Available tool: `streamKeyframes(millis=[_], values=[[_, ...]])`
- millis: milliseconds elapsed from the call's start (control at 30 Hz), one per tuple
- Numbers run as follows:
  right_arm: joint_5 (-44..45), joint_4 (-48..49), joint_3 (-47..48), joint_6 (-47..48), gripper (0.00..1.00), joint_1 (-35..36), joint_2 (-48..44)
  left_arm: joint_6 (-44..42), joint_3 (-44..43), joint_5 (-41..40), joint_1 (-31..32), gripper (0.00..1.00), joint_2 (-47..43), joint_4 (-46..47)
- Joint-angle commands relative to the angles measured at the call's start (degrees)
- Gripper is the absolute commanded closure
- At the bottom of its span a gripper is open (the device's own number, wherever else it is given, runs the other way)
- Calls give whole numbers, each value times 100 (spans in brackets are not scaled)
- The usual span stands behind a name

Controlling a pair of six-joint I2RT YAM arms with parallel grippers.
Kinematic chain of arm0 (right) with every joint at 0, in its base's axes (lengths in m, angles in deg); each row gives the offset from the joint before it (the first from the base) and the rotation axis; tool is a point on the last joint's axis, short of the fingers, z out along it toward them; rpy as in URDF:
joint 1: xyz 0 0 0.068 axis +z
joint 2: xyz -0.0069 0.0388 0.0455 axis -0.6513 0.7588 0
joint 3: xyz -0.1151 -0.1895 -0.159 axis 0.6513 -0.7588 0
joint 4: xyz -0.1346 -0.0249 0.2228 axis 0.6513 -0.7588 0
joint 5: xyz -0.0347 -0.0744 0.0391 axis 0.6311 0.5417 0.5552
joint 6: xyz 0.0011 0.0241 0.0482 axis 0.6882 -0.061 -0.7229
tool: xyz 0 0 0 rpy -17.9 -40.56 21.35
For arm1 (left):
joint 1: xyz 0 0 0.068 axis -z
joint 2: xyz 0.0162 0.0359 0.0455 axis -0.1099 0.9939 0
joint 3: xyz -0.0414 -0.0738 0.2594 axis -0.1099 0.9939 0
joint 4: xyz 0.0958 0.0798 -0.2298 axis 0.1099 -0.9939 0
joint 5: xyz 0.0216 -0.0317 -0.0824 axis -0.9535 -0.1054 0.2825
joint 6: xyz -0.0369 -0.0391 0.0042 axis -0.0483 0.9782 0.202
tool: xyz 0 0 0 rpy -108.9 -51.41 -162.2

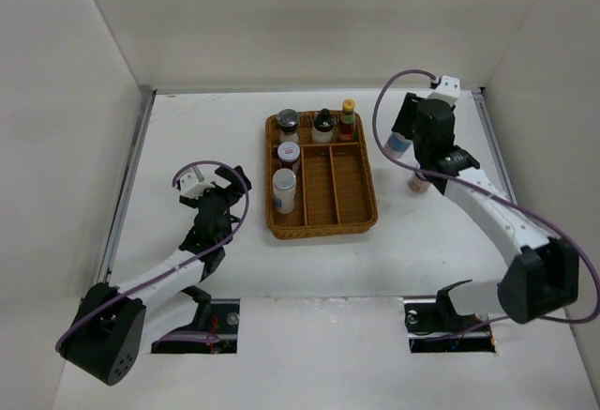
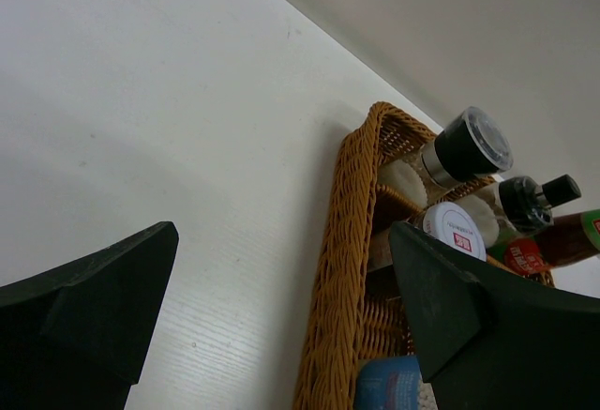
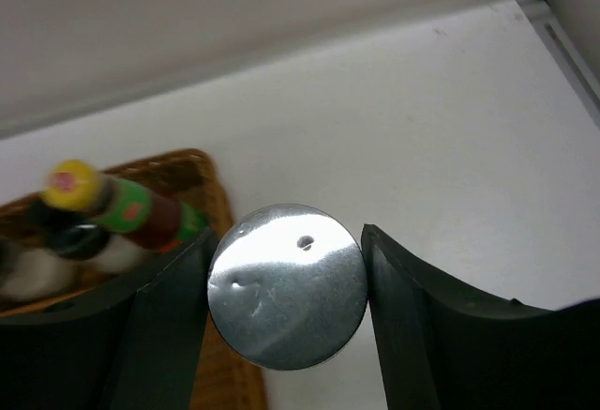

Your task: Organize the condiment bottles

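Observation:
My right gripper [image 3: 286, 279] holds a cylinder with a shiny silver top [image 3: 287, 288], one finger pressed against each side. From above, that bluish-white cylinder [image 1: 397, 144] stands right of the wicker tray [image 1: 323, 232]. The tray's back row holds two dark-capped jars [image 1: 288, 124] [image 1: 323, 125] and a red sauce bottle with a yellow cap [image 1: 348, 118]. In the left column are a white-lidded jar [image 1: 289, 154] and a tall white jar with a silver lid. My left gripper [image 1: 228, 186] hangs open just left of the tray, with nothing between its fingers.
A small brownish jar [image 1: 419, 183] stands on the table, partly hidden under my right forearm. The left wrist view shows the tray's woven wall [image 2: 352, 269] close to the right finger [image 2: 441, 307]. White walls enclose the table on three sides.

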Motion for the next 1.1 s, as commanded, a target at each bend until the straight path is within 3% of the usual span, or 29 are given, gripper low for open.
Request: streamKeyframes(millis=[0,300,467,900,967,1067], values=[[-234,653,190,-51,57,707,-437,55,56,10,-25,0,-28,322],[-569,1170,682,19,55,2150,380,63,73,1,-33,0,7,322],[-692,1381,1095,177,54,2308,1012,63,108,18,-51,0,7,366],[-42,1733,1368,845,51,2520,2358,63,109,54,-51,0,77,445],[-7,1733,1386,854,45,2528,2428,63,109,54,-51,0,77,445],[63,1646,1368,863,22,2572,2298,63,109,62,-51,0,77,445]])
